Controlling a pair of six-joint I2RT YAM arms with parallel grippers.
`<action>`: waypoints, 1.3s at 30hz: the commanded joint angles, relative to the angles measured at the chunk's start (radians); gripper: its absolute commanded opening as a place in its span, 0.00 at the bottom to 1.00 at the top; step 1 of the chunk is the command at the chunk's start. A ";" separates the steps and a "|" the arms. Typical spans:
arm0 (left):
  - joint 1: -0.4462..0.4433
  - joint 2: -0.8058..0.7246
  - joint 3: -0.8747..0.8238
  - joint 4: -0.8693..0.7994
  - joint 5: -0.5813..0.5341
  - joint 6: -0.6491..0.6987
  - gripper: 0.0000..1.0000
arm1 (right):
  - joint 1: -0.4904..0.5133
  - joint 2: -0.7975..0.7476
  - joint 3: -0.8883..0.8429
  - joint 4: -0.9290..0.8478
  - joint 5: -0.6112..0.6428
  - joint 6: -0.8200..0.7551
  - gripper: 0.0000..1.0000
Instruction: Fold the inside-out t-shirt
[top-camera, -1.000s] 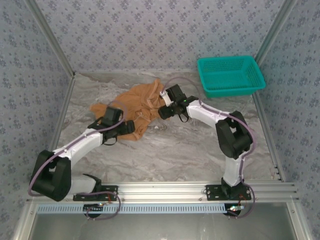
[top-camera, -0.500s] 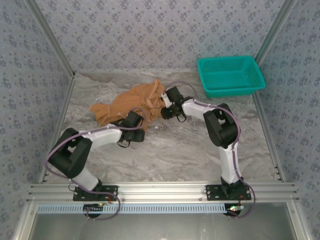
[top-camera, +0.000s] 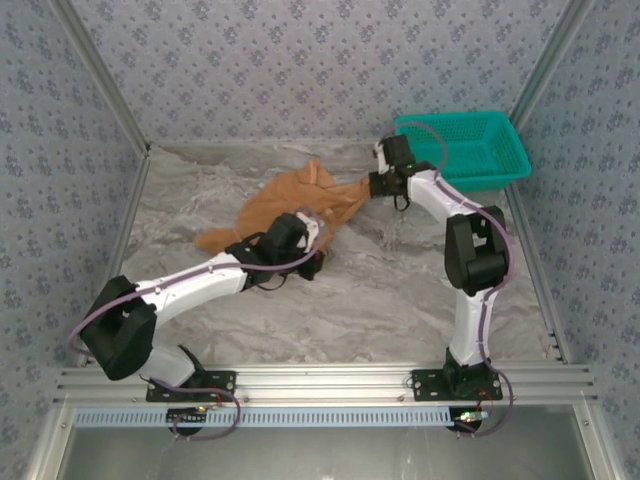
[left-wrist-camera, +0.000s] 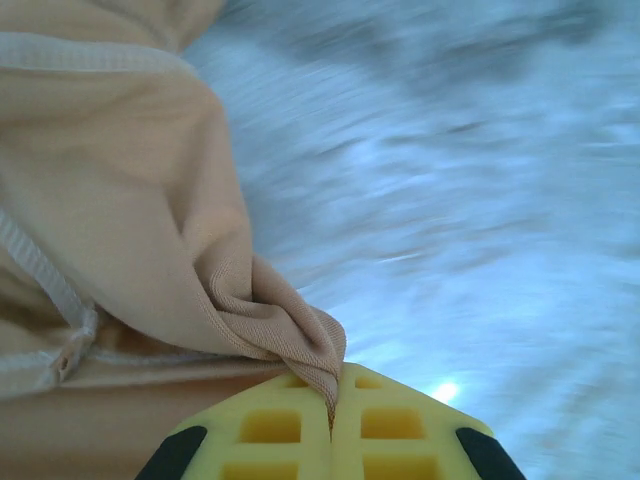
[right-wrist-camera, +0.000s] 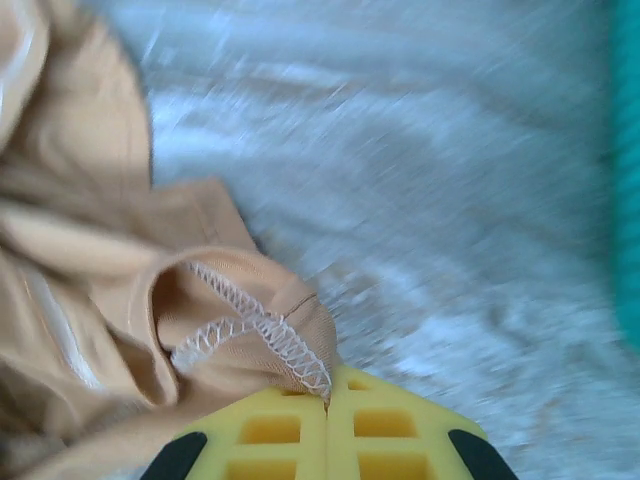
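Observation:
The inside-out t-shirt (top-camera: 285, 200) lies crumpled on the marble table, orange-tan, stretched out toward the back right. My left gripper (top-camera: 316, 260) is at its near right edge. In the left wrist view the yellow pads (left-wrist-camera: 270, 430) are shut on a pinched fold of the t-shirt (left-wrist-camera: 130, 220), with the gripper (left-wrist-camera: 333, 402) well above the table. My right gripper (top-camera: 373, 186) holds the shirt's far right corner beside the basket. In the right wrist view this gripper (right-wrist-camera: 327, 400) is shut on a seam of the t-shirt (right-wrist-camera: 215, 300) with white overlock stitching.
A teal mesh basket (top-camera: 460, 150) stands at the back right, close to the right gripper; its edge (right-wrist-camera: 628, 170) shows in the right wrist view. Patterned walls with metal posts (top-camera: 100, 85) enclose the marble table (top-camera: 380, 290).
Both grippers have closed on the shirt. The right gripper has pulled its corner back and right toward the basket, stretching the cloth. The left gripper has moved right along the near edge.

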 joint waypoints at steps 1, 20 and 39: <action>-0.088 0.012 0.101 0.018 0.097 0.078 0.01 | -0.025 0.030 0.087 -0.108 0.037 -0.021 0.00; -0.163 0.046 0.046 -0.096 0.113 0.144 0.76 | -0.076 -0.210 -0.258 -0.197 0.069 0.126 0.67; -0.432 0.378 0.131 -0.347 -0.184 0.502 0.36 | -0.200 -0.368 -0.705 -0.057 -0.200 0.280 0.30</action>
